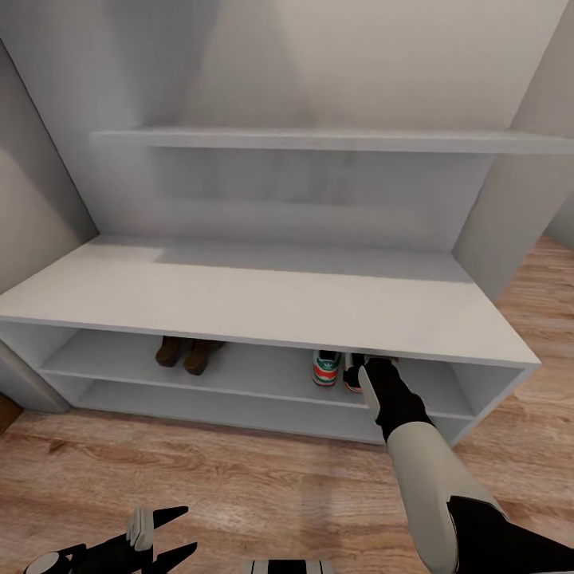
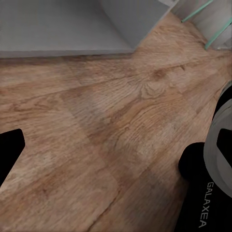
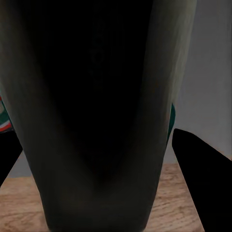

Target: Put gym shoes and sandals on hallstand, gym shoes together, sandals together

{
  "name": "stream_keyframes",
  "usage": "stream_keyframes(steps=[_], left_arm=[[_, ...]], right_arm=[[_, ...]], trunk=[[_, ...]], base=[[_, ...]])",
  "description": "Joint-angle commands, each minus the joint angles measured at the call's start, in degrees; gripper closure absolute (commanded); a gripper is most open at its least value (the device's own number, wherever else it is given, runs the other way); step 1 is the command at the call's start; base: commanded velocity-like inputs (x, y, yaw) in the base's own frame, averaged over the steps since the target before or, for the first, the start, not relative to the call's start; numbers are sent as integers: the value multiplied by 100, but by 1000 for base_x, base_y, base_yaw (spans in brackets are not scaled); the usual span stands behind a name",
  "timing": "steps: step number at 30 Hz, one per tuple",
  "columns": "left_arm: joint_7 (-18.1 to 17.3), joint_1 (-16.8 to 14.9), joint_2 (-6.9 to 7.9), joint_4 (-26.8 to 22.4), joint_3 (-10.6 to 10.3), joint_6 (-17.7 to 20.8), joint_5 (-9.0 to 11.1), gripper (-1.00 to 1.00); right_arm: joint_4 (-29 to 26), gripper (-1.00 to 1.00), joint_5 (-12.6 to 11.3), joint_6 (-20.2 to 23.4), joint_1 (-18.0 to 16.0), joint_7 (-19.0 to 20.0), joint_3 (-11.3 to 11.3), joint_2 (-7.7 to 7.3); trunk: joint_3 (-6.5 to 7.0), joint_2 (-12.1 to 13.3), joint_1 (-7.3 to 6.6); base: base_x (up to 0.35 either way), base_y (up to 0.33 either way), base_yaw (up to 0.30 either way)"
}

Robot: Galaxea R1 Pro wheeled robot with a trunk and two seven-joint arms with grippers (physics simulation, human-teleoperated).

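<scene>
While the right gripper [image 1: 368,368] reaches into the pale grey-white shoe rack [image 1: 263,303], clamped on one cream-white gym shoe [image 3: 96,121] beside its twin [image 1: 325,368] at lower centre, brown sandals [image 1: 188,352] sit left; the left gripper [image 1: 171,530] hangs open.
</scene>
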Motion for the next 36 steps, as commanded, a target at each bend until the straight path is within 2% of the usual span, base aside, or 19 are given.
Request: stream_keyframes(steps=[1,6,7,24,36], left_arm=[[-20,-4,-4,-1,28,-36,-33,-100],[-20,-4,-4,-1,26,-36,-37,-100],[-20,-4,-4,-1,26,-36,-37,-100],[-20,-4,-4,-1,29,-36,-29,-100],[-20,-4,-4,-1,35,-36,-20,-100]], right_arm=[[-7,100,59,32,-3,17,-26,8],[-7,100,60,32,-3,17,-26,8],[-7,-100,61,32,-3,17,-26,8],[-7,-100,62,32,-3,17,-26,8],[-7,-100,62,32,-3,17,-26,8]], trunk=[[-5,-2,-1],[-5,-2,-1],[-5,-2,-1],[-5,-2,-1],[-5,-2,-1]], base=[[6,-1,0],[2,0,0],[0,0,0],[-4,0,0],[-270,0,0]])
